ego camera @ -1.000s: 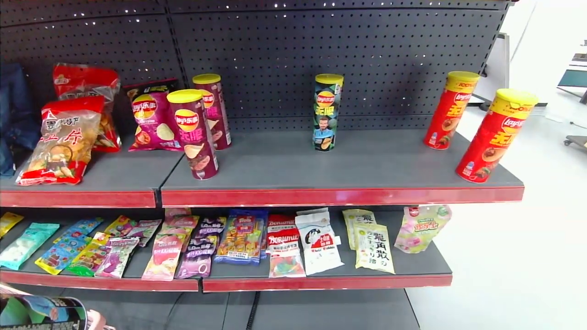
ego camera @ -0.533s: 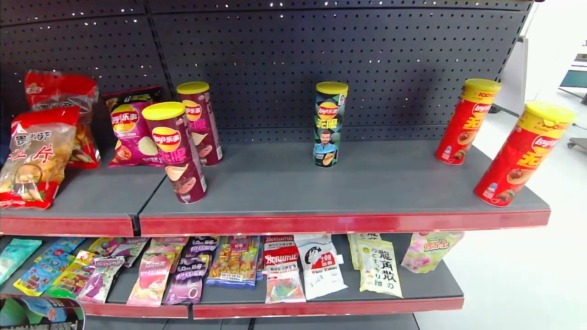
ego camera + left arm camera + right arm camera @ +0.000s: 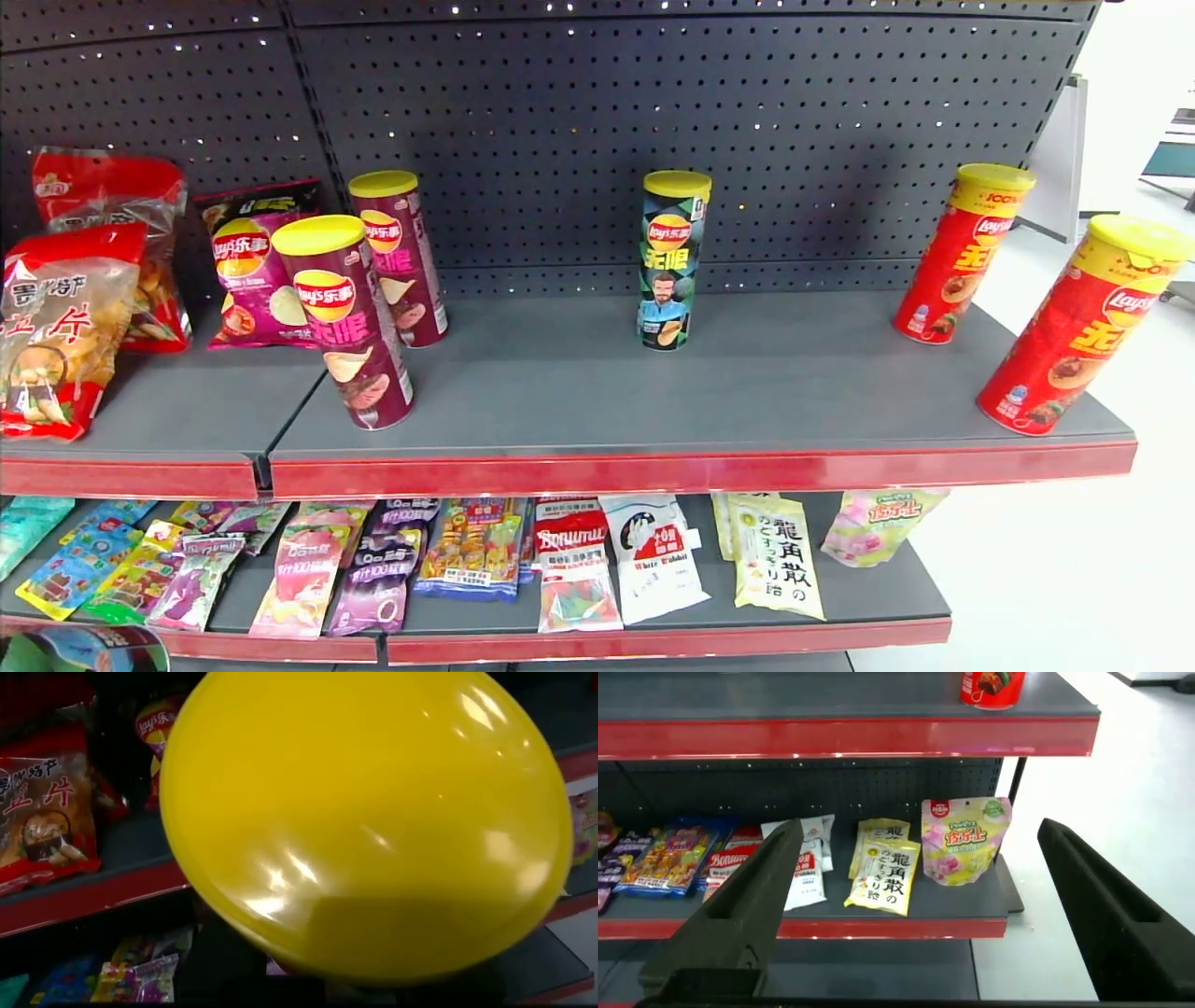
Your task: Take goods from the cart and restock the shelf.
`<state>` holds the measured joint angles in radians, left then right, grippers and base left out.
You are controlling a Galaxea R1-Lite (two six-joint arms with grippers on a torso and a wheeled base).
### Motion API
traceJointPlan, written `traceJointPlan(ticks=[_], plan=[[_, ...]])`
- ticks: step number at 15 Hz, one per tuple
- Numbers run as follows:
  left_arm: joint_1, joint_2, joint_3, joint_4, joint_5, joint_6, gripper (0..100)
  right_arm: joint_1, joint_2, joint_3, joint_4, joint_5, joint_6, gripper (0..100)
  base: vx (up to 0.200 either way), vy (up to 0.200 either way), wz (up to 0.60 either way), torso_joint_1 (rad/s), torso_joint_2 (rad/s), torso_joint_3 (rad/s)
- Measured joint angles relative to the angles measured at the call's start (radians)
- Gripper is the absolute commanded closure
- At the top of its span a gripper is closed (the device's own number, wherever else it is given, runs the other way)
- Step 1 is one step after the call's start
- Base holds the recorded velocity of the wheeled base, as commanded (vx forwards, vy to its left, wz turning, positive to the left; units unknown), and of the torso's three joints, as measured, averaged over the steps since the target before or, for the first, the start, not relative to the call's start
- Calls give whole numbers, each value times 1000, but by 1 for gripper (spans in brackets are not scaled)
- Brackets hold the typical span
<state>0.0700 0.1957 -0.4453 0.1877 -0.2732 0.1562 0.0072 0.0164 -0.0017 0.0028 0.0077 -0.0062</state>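
Note:
A yellow lid (image 3: 364, 821) of a chip can sits right before the left wrist camera; my left gripper holds that can. Its green and blue side (image 3: 84, 649) peeks in at the head view's bottom left corner, below the shelves. On the upper shelf (image 3: 653, 392) stand two purple cans (image 3: 344, 322), one green and black can (image 3: 672, 261) and two red cans (image 3: 964, 254). My right gripper (image 3: 943, 915) is open with nothing between its fingers (image 3: 738, 924), low in front of the lower shelf (image 3: 878, 924).
Snack bags (image 3: 65, 327) lean at the upper shelf's left end. Flat packets (image 3: 579, 560) line the lower shelf. Bare shelf board lies on both sides of the green and black can. The shelf's right end borders open white floor (image 3: 1055, 579).
The head camera has shifted, so the shelves appear lower and closer. The held can has sunk toward the picture's bottom left corner.

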Motion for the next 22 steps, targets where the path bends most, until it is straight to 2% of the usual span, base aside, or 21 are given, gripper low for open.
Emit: traceJointPlan(ticks=[2,5,7,9,11,13,16,18,22], plan=[[1,-27,5,25,1,5,100,3,19,-35,1,14,-13,0,0,0,0,0,0,0],[2,-37,5,24,19,6,100,23,155,-234,4,51,-8,0,0,0,0,0,0,0],[2,-21,0,23,96,6,100,60,354,-383,-3,95,-51,0,0,0,0,0,0,0],[2,-13,-1,24,111,7,100,122,584,-499,-50,134,-72,0,0,0,0,0,0,0],[3,-4,-9,23,122,8,100,230,796,-592,-111,164,-78,0,0,0,0,0,0,0],[3,16,-23,23,123,10,100,324,994,-667,-205,180,-72,0,0,0,0,0,0,0],[2,66,-41,23,124,10,100,417,1284,-790,-342,193,-62,0,0,0,0,0,0,0],[1,82,-40,24,124,10,100,452,1430,-882,-378,196,-52,0,0,0,0,0,0,0],[1,92,-36,26,132,10,100,465,1679,-1080,-405,196,-41,0,0,0,0,0,0,0]])
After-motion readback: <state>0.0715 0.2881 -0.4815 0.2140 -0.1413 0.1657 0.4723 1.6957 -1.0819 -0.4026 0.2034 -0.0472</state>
